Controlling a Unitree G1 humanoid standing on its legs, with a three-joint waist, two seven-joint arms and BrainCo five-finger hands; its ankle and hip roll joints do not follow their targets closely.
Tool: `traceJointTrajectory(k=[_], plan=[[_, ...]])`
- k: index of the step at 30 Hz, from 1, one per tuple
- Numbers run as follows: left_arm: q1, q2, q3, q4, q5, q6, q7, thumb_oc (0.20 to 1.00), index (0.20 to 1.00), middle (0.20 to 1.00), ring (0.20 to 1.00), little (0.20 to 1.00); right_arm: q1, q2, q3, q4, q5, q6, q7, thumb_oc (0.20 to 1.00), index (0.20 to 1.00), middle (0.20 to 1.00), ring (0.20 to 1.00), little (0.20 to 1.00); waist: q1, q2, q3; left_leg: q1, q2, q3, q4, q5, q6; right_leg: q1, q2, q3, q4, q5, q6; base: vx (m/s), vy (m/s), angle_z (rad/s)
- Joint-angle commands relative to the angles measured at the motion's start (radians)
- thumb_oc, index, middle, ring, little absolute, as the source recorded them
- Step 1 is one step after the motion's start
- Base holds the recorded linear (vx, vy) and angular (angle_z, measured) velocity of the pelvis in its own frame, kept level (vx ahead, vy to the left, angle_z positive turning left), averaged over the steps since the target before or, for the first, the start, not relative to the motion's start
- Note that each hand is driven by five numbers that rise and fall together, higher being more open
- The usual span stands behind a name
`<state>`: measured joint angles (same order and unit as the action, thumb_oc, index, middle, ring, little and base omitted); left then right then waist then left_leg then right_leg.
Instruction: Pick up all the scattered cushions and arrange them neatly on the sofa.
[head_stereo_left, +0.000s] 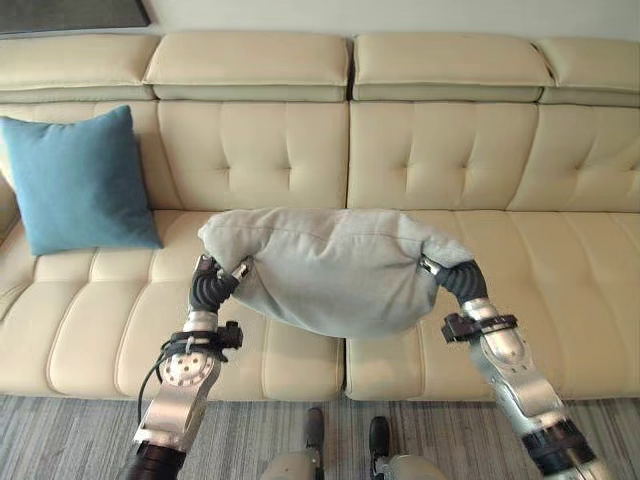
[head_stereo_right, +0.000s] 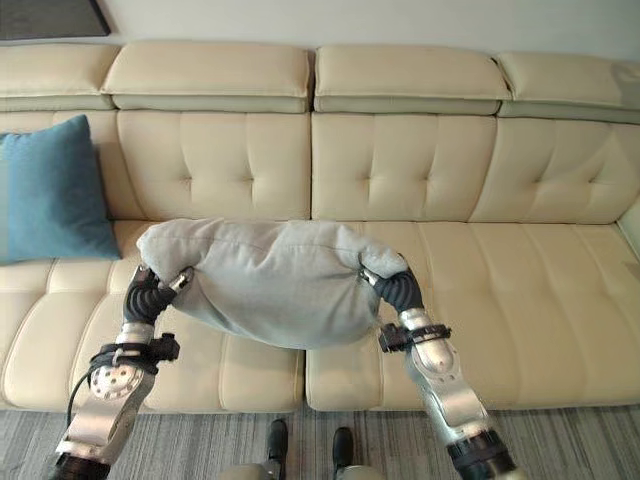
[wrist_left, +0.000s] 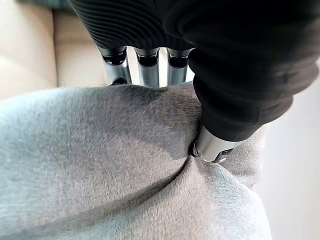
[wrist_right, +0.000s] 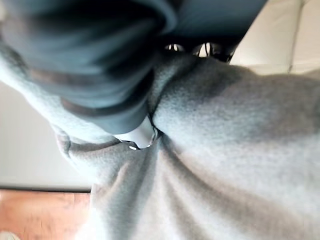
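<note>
A grey cushion (head_stereo_left: 335, 280) hangs in the air in front of the cream sofa (head_stereo_left: 430, 160), near its middle, held between both hands. The left hand (head_stereo_left: 212, 283) pinches its left end, thumb pressed into the cloth, and the right hand (head_stereo_left: 452, 277) pinches its right end the same way. A blue cushion (head_stereo_left: 78, 180) leans upright against the sofa back at the far left.

Both eye views look down from the head toward 12 o'clock at the cream sofa (head_stereo_left: 440, 160), sharing its seats, backrest and the grey cushion (head_stereo_right: 270, 280). Each wrist view sits very close against that same cushion.
</note>
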<state>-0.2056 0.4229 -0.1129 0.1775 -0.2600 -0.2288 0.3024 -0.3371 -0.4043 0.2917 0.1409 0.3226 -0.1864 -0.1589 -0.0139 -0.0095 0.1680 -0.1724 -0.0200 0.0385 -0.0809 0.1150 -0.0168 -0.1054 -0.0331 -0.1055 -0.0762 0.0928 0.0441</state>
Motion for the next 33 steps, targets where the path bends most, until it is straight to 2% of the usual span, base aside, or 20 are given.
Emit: traceJointTrajectory(k=[1,6,11,12,13,14,15,23,25,26,27,28,29,31,33], plan=[[-0.240,0.030,-0.120,0.044,0.004,-0.107,0.049,0.200,0.200,0.200,0.200,0.200,-0.207,0.044,0.037,-0.011,-0.023,-0.093,-0.064,0.200,0.200,0.200,0.200,0.200,0.007,-0.027,-0.006,0.077,0.040,0.039,0.066,-0.182,-0.027,-0.084,-0.058,0.022,0.020,-0.039,0.103,-0.22,-0.033,0.15],[-0.488,0.051,-0.223,0.242,-0.008,-0.115,0.109,0.200,0.200,0.200,0.200,0.200,-0.450,0.027,0.067,0.188,-0.034,-0.096,-0.154,0.200,0.200,0.200,0.200,0.200,0.013,-0.018,0.021,-0.033,0.034,0.029,0.066,-0.134,-0.037,-0.189,-0.068,0.017,0.032,-0.012,0.107,-0.06,-0.043,0.01],[-0.622,0.043,-0.279,0.387,-0.048,-0.120,0.115,0.200,0.200,0.200,0.200,0.200,-0.579,-0.019,0.105,0.328,-0.046,-0.087,-0.184,0.200,0.200,0.200,0.200,0.200,0.010,-0.011,0.031,-0.080,0.039,0.028,0.045,-0.102,-0.049,-0.237,-0.071,0.012,0.021,0.002,0.112,0.01,-0.065,0.01],[-0.693,0.043,-0.304,0.452,-0.059,-0.119,0.120,0.583,0.583,0.583,0.583,0.583,-0.646,-0.042,0.122,0.394,-0.052,-0.080,-0.203,0.438,0.438,0.438,0.438,0.438,0.007,-0.008,0.038,-0.107,0.043,0.023,0.026,-0.082,-0.057,-0.263,-0.068,0.007,0.016,0.008,0.115,0.01,-0.093,0.03],[-0.715,0.046,-0.313,0.479,-0.061,-0.116,0.120,0.906,0.906,0.906,0.906,0.906,-0.662,-0.046,0.125,0.419,-0.048,-0.077,-0.208,0.573,0.573,0.573,0.573,0.573,0.005,-0.006,0.040,-0.115,0.044,0.021,0.021,-0.075,-0.060,-0.272,-0.066,0.007,0.016,0.009,0.116,0.01,-0.094,0.05],[-0.718,0.046,-0.314,0.482,-0.061,-0.117,0.120,1.000,1.000,1.000,1.000,1.000,-0.664,-0.046,0.125,0.421,-0.047,-0.078,-0.208,0.875,0.875,0.875,0.875,0.875,0.005,-0.006,0.039,-0.117,0.045,0.021,0.021,-0.075,-0.060,-0.275,-0.066,0.007,0.016,0.009,0.115,0.01,-0.086,0.05],[-0.751,0.052,-0.321,0.507,-0.072,-0.114,0.117,1.000,1.000,1.000,1.000,1.000,-0.700,-0.070,0.132,0.473,-0.044,-0.071,-0.217,1.000,1.000,1.000,1.000,1.000,0.006,-0.003,0.046,-0.133,0.049,0.013,0.005,-0.057,-0.067,-0.293,-0.059,0.000,0.014,0.010,0.117,0.00,-0.087,0.08],[-0.784,0.147,-0.284,0.533,-0.097,-0.130,0.118,1.000,1.000,1.000,1.000,1.000,-0.776,-0.178,0.130,0.527,-0.022,-0.075,-0.231,1.000,1.000,1.000,1.000,1.000,0.005,0.002,0.035,-0.174,0.059,-0.006,-0.006,-0.041,-0.092,-0.324,-0.044,-0.023,0.003,0.009,0.118,0.03,-0.085,0.06],[-0.770,0.217,-0.247,0.502,-0.161,-0.144,0.091,1.000,1.000,1.000,1.000,1.000,-0.794,-0.241,0.107,0.503,0.006,-0.086,-0.244,1.000,1.000,1.000,1.000,1.000,0.009,0.004,0.027,-0.170,0.064,-0.012,-0.006,-0.047,-0.095,-0.319,-0.037,-0.027,0.003,0.001,0.117,0.04,-0.052,0.05],[-0.770,0.217,-0.246,0.502,-0.162,-0.144,0.090,1.000,1.000,1.000,1.000,1.000,-0.794,-0.241,0.106,0.503,0.006,-0.086,-0.244,1.000,1.000,1.000,1.000,1.000,0.008,0.003,0.027,-0.174,0.062,-0.012,-0.006,-0.042,-0.095,-0.322,-0.039,-0.028,0.002,0.005,0.117,0.04,-0.038,0.01],[-0.738,0.255,-0.223,0.453,-0.199,-0.151,0.065,1.000,1.000,1.000,1.000,1.000,-0.779,-0.279,0.076,0.479,0.016,-0.090,-0.253,1.000,1.000,1.000,1.000,1.000,0.011,0.006,0.019,-0.169,0.063,-0.017,-0.006,-0.042,-0.096,-0.314,-0.037,-0.032,0.001,-0.001,0.116,0.00,0.000,0.00],[-0.737,0.255,-0.223,0.453,-0.199,-0.151,0.065,1.000,1.000,1.000,1.000,1.000,-0.779,-0.279,0.076,0.479,0.016,-0.090,-0.253,1.000,1.000,1.000,1.000,1.000,0.011,0.006,0.018,-0.170,0.063,-0.017,-0.006,-0.041,-0.096,-0.315,-0.037,-0.032,0.001,-0.001,0.116,0.08,-0.051,0.01],[-0.684,0.308,-0.178,0.404,-0.214,-0.156,0.043,1.000,1.000,1.000,1.000,1.000,-0.727,-0.327,0.002,0.432,0.034,-0.102,-0.269,1.000,1.000,1.000,1.000,1.000,0.011,0.011,0.006,-0.152,0.064,-0.019,-0.006,-0.046,-0.098,-0.293,-0.036,-0.037,0.001,-0.011,0.113,0.06,-0.027,0.02],[-0.681,0.308,-0.178,0.401,-0.214,-0.155,0.042,1.000,1.000,1.000,1.000,1.000,-0.723,-0.327,0.000,0.429,0.033,-0.101,-0.269,1.000,1.000,1.000,1.000,1.000,0.010,0.010,0.005,-0.153,0.063,-0.020,-0.006,-0.045,-0.098,-0.293,-0.037,-0.037,0.001,-0.011,0.113,0.04,-0.017,0.06],[-0.570,0.312,-0.100,0.330,-0.233,-0.154,0.021,1.000,1.000,1.000,1.000,1.000,-0.597,-0.338,-0.106,0.347,0.047,-0.118,-0.272,1.000,1.000,1.000,1.000,1.000,0.008,0.017,-0.006,-0.135,0.064,-0.023,-0.006,-0.052,-0.098,-0.266,-0.039,-0.045,0.001,-0.022,0.109,0.05,-0.005,0.09]])
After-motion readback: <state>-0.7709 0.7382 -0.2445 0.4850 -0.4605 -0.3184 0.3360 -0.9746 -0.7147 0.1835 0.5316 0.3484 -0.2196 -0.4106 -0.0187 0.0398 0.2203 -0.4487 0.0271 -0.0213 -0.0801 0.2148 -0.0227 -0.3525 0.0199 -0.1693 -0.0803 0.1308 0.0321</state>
